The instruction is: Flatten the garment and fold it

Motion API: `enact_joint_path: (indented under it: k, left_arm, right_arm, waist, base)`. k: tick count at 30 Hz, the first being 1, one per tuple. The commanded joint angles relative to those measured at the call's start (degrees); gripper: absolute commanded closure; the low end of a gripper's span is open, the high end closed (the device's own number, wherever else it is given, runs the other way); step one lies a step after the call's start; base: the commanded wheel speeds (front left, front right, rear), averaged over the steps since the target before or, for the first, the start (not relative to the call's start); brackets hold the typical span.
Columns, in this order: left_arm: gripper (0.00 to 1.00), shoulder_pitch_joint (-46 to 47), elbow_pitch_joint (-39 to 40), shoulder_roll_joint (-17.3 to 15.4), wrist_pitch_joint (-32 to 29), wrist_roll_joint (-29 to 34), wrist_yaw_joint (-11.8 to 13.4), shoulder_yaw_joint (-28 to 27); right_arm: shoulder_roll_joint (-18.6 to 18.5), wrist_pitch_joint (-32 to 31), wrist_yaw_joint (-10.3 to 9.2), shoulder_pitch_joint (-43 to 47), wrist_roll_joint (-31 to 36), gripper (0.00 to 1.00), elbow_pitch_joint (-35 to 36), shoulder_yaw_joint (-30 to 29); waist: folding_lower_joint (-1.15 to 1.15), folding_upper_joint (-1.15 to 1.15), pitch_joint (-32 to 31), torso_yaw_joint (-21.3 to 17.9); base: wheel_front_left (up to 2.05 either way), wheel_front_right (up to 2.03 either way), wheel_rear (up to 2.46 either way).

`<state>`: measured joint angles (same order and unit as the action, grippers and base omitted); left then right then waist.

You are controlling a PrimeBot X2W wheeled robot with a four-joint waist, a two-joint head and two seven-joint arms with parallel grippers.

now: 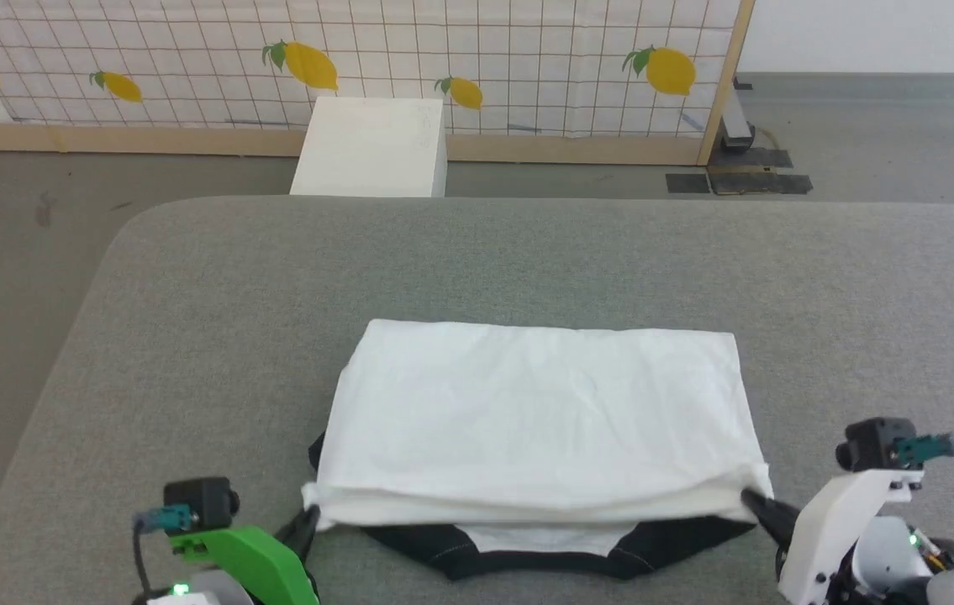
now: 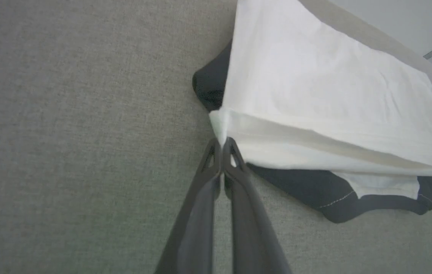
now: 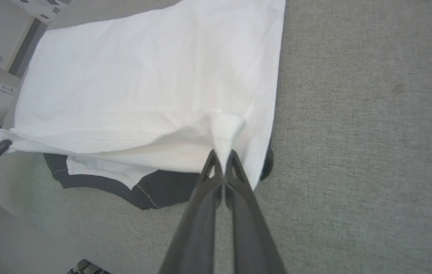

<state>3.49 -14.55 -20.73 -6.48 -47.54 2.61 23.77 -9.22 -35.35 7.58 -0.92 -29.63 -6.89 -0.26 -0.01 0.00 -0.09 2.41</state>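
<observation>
The left hand [image 2: 223,142] and right hand [image 3: 223,154] are each clamping a near corner of the folded garment [image 1: 540,412], holding its white edge slightly above the grey bench [image 1: 216,286].

Low and forward, left arm [image 1: 250,559] and right arm [image 1: 834,512], jaws pinched on garment [image 1: 540,412] corners

No text, label, brand or number can be read anywhere. The white box [image 1: 369,147] bears faint grey marks near its top right corner, too small to make out. The gridded screen [image 1: 527,50] behind it carries printed yellow lemons, which are pictures rather than words.
</observation>
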Motion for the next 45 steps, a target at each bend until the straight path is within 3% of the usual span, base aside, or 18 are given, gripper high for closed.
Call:
enact_joint_path:
  k: [1, 6, 7, 8, 9, 10, 18, 21, 24, 28, 30, 35, 38, 45]
  left_arm:
    - [1.0, -0.88, -1.0, 0.61, -0.54, -0.52, 0.09, 0.45]
    - [1.0, -0.51, -4.07, 1.86, -1.69, -1.58, -0.24, 1.12]
    - [0.92, -0.49, -4.55, 2.06, -2.14, -2.12, -0.09, 0.94]
    - [0.53, -0.47, -4.73, 2.04, -2.44, -2.37, 0.02, 0.85]
    - [0.0, -0.62, -4.95, 2.01, -3.34, -2.99, 0.33, 0.68]
    - [0.0, -0.75, -4.99, 1.84, -4.26, -3.46, 0.66, 0.55]
    - [0.0, -3.76, 0.5, -3.57, -8.32, -6.19, 6.28, -4.4]
    - [0.0, -4.56, 5.03, -5.3, -4.94, -6.0, 8.31, -8.1]
    - [0.0, -3.83, 9.01, -5.54, 3.11, -3.93, 8.93, -11.87]
    - [0.0, -1.53, 11.51, -5.81, 16.18, 2.7, 7.05, -13.17]
    - [0.0, -0.44, 11.65, -5.21, 19.5, 5.12, 6.14, -13.26]
    - [0.0, 2.19, 12.89, -4.22, 21.39, 13.16, 3.67, -14.34]
    - [0.0, 3.07, 14.75, -2.05, 21.44, 17.63, 1.27, -16.62]
    - [0.0, 3.48, 14.11, 2.81, 21.46, 21.26, -5.12, -19.25]
  right_arm:
    - [0.39, -0.23, -0.09, 0.81, 0.6, 1.0, -0.6, 0.09]
    - [0.91, -1.02, -0.09, 1.54, 2.44, 1.0, -3.99, 0.54]
    - [1.19, -1.2, -0.09, 1.54, 2.64, 1.0, -4.75, 0.19]
    - [1.32, -1.12, -0.09, 1.43, 2.81, 1.0, -5.03, 0.18]
    - [1.33, -1.05, -0.09, 1.36, 2.94, 0.58, -5.06, 0.56]
    - [1.28, -1.1, -0.09, 1.41, 2.89, 0.0, -5.0, 0.73]
    - [-0.55, -3.11, -0.09, 2.9, -2.16, 0.0, 2.22, -2.1]
    - [-0.74, -4.17, -0.09, 2.36, -3.66, 0.0, 5.46, -6.11]
    - [-2.28, -5.43, -0.09, 0.44, -3.1, 0.0, 6.85, -7.55]
    - [-4.55, -7.55, -0.09, -3.81, -2.48, 0.0, 5.1, -6.41]
    - [-5.52, -9.25, -0.09, -6.01, -2.9, 0.0, 3.2, -4.99]
    - [-7.13, -13.71, -0.09, -10.75, -4.01, 0.0, -1.69, -2.05]
    - [-7.36, -15.5, -0.09, -12.98, -3.82, 0.0, -4.2, -0.89]
    - [-6.51, -17.02, -0.09, -15.74, -3.8, 0.0, -9.03, 2.52]
  waist:
    - [0.01, 0.0, 0.18, -0.1]
    - [0.01, 0.0, 0.35, -0.44]
    - [0.01, 0.0, 0.26, -0.55]
    - [0.01, 0.0, 0.2, -0.63]
    - [0.01, 0.0, 0.13, -0.78]
    - [0.01, 0.0, 0.07, -0.84]
    - [0.01, 0.0, -0.83, -0.89]
    - [0.01, 0.0, -0.57, -0.75]
    - [0.01, 0.0, 0.57, -0.4]
    - [0.01, 0.0, 2.72, 0.09]
    - [0.01, 0.0, 3.87, 0.45]
    - [0.01, 0.0, 6.88, 1.33]
    - [0.01, 0.0, 8.83, 2.0]
    - [0.01, 0.0, 12.04, 3.49]
  base:
    - [0.0, 0.0, 0.0]
    - [0.0, 0.0, 0.0]
    - [0.0, 0.0, 0.0]
    - [0.0, 0.0, 0.0]
    - [0.0, 0.0, 0.0]
    - [0.0, 0.0, 0.0]
    - [0.0, 0.0, 0.0]
    - [0.0, 0.0, 0.0]
    - [0.0, 0.0, 0.0]
    - [0.0, 0.0, 0.0]
    - [0.0, 0.0, 0.0]
    - [0.0, 0.0, 0.0]
    - [0.0, 0.0, 0.0]
    - [0.0, 0.0, 0.0]
